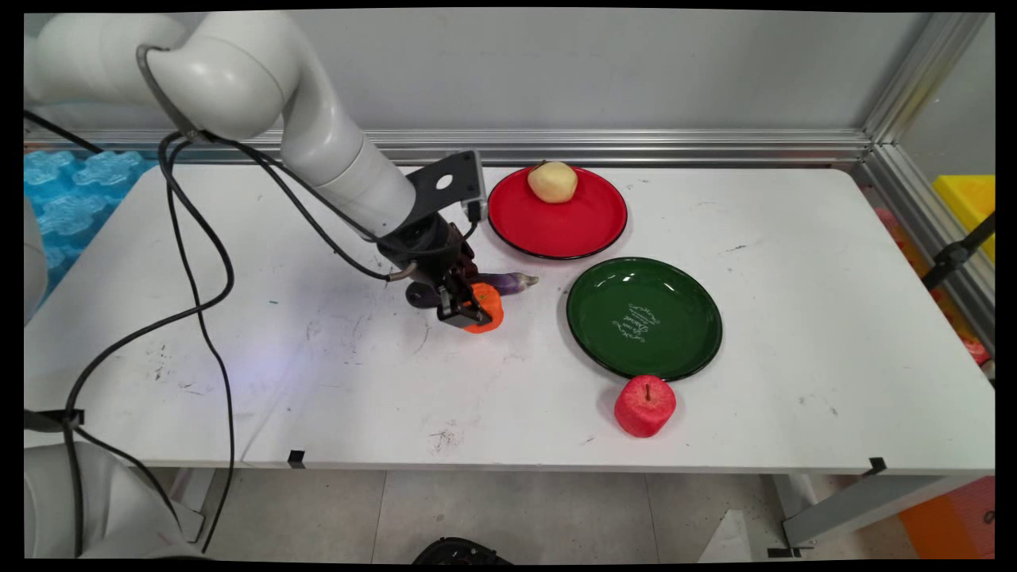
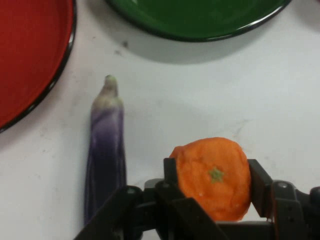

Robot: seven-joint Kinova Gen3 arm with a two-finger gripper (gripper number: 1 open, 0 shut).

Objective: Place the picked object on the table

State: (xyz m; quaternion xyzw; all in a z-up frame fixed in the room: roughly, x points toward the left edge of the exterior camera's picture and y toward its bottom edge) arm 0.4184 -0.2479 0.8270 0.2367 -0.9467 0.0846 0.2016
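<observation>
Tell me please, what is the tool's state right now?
Tool: closed on the orange, one finger on each side of it, beside the eggplant.

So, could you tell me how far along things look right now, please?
Already plated: the yellow fruit on the red plate. In hand: the gripper, jaws closed on the orange, low by the table. Off any plate: eggplant and red apple; the green plate holds nothing.

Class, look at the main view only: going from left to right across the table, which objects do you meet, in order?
Gripper closed on the orange → red plate → green plate. Left out for overlap: the eggplant, the yellow fruit on the red plate, and the red apple.
</observation>
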